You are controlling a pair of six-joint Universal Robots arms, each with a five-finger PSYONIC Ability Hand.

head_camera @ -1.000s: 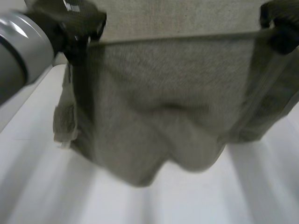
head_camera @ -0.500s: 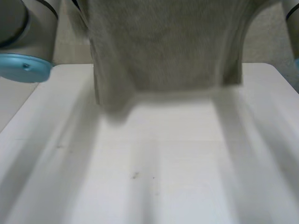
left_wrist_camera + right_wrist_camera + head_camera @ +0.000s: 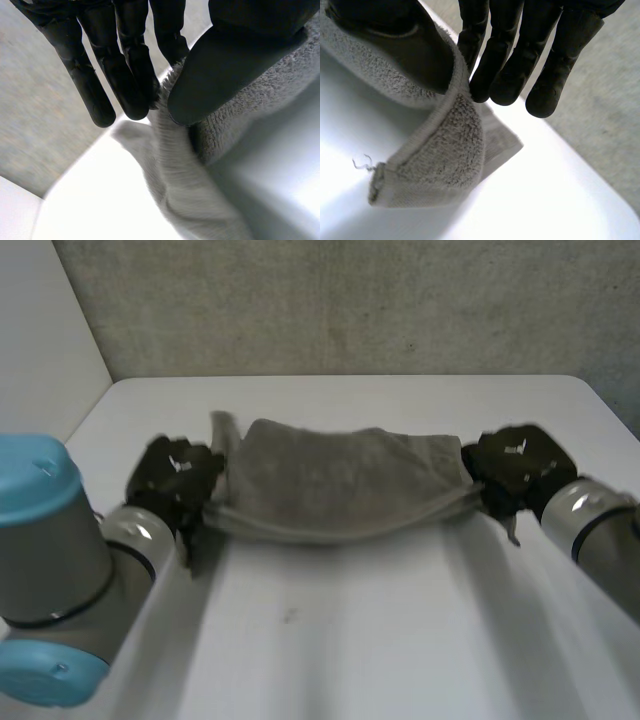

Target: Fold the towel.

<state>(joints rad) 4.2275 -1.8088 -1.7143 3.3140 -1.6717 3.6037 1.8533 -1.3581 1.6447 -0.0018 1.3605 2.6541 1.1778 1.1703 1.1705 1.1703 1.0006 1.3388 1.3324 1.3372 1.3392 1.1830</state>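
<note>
Head view: towel (image 3: 340, 485) lay bunched across far half of table (image 3: 350, 640), strung between my hands. Left hand (image 3: 175, 480) pinched left end, thumb against fingers. Right hand (image 3: 515, 465) pinched right end likewise. Both ends gripped, I judged, to hold the fold taut and edges level.

No text, number or brand can be read. There is a small white mark on the back of the left hand (image 3: 176, 466) and another on the back of the right hand (image 3: 515, 451) in the head view. Both are too small and blurred to make out.
</note>
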